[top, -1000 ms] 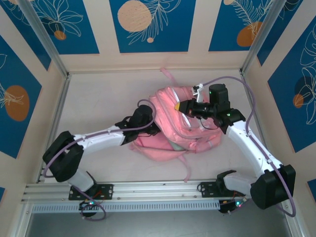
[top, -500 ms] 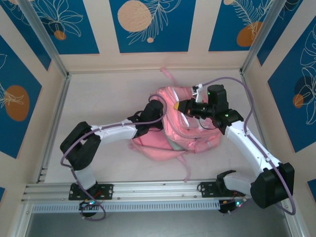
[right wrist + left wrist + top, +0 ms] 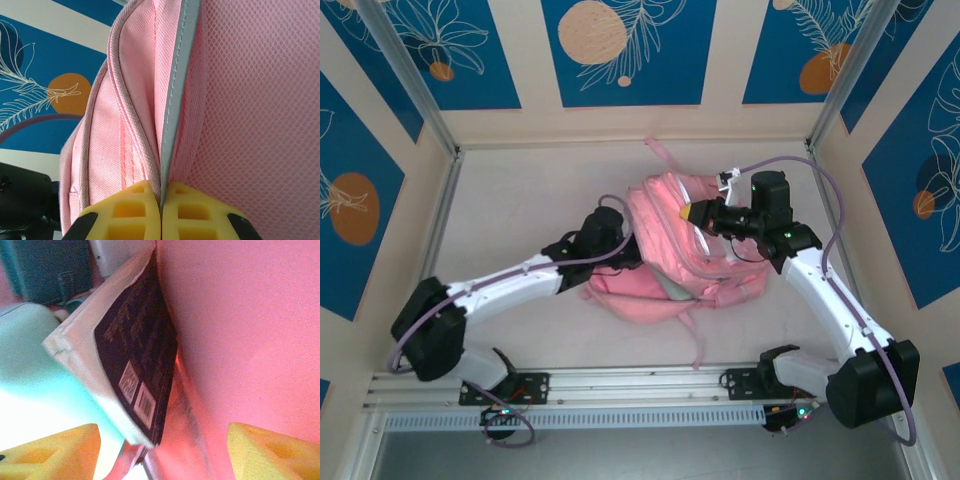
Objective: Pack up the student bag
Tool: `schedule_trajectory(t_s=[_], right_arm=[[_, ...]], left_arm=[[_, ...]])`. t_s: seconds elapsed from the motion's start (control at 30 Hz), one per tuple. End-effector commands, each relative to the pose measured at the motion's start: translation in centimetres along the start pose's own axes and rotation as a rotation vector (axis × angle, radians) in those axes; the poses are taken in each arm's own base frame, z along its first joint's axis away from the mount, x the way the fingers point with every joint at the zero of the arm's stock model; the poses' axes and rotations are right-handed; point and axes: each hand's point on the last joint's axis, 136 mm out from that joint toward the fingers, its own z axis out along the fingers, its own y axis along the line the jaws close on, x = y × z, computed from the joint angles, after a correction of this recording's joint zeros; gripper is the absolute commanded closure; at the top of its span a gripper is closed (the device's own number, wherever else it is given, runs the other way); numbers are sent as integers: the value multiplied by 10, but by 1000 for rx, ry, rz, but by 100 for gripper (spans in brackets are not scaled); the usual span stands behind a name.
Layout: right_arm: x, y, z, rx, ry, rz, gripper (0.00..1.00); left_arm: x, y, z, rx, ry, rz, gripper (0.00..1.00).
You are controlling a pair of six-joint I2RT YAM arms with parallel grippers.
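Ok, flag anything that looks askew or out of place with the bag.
In the left wrist view, a dark-covered book leans at a slant against the student bag and its pink fabric rather than lying flat. One strap trails loose toward the near side. Nothing looks spilled or torn.

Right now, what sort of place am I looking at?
Probably a robot test booth: two arms bolted to a metal rail, blue leaf-patterned wall panels enclosing a table, and a pink backpack being handled.
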Motion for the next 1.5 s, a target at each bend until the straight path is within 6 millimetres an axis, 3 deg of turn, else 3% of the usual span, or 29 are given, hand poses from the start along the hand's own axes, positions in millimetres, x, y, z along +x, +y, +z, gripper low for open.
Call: schedule_trajectory(t_s=[0.0,0.2,0.33,0.47,0.67,0.77,0.93,1.07,1.2,1.33,1.47], right_arm=[[-6,25,-11,-78,-37,-63,100],[-1,17,1,-42,-19,-38,100],[9,10,20,14,5,-36,100],[21,-4,46,120,13,-31,100],[29,-26,87,312,-47,33,100],[37,-24,112,335,-5,20,99],[50,-20,138,317,89,-15,85],[56,-19,138,320,129,-68,66],[54,-21,119,367,137,-161,50],[56,-24,91,417,161,-232,48],[77,-28,69,438,265,-298,48]], left_arm=[[3,22,-30,-65,-3,55,33],[-1,68,-85,-185,-74,36,34],[-2,86,-116,-272,-125,50,36],[-2,85,-135,-306,-154,72,37],[5,80,-146,-299,-143,93,41],[9,83,-153,-308,-144,98,42],[11,86,-167,-331,-168,123,42],[15,89,-169,-345,-151,136,42],[23,95,-165,-352,-108,137,43],[31,99,-160,-351,-67,134,44],[40,107,-153,-352,-29,123,45]])
